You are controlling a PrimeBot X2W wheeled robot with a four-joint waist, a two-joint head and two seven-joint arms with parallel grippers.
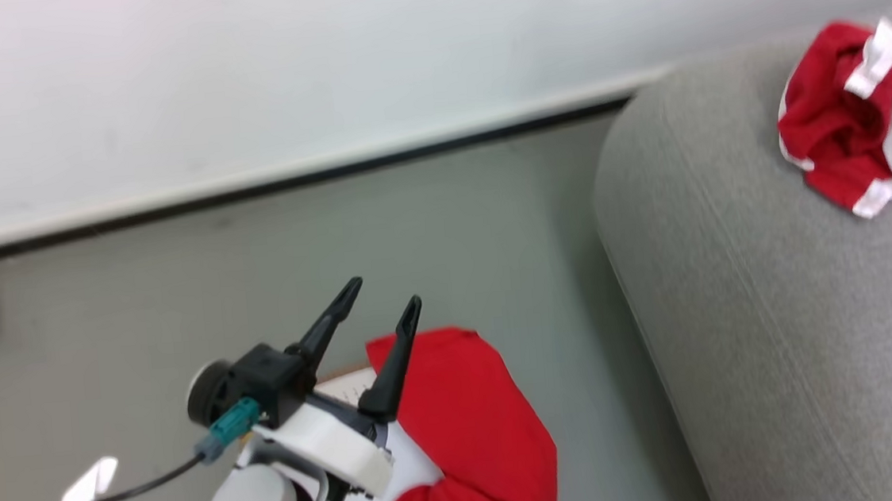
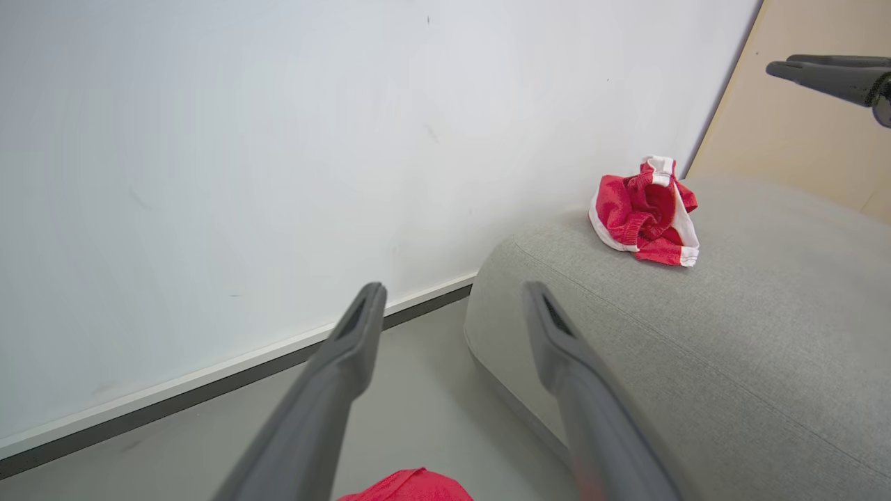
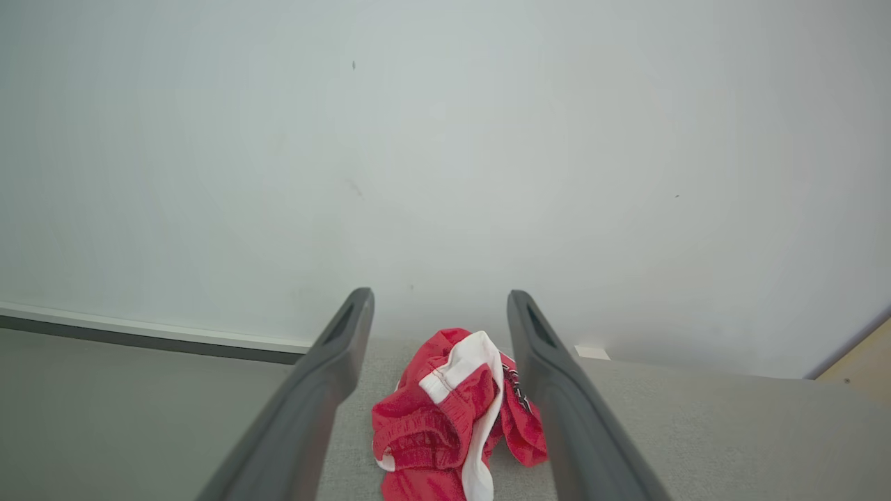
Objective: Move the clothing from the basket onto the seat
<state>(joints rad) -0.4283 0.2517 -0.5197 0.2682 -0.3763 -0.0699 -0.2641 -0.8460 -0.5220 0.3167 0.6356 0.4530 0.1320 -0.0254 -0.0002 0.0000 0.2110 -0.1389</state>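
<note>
Striped red garment: on the seat near its rounded end, right pincer released above; plain red garment beside the seat, under the released left pincer; risk: a withdrawing finger snags cloth, dragging it off.

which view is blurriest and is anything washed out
Head view: softest overall, the striped garment and seat edges smeared, the wall washed out at top left. Left wrist view: garment crisp, left gripper blurring toward the lens. Right wrist view: garment sharp, no glare.
</note>
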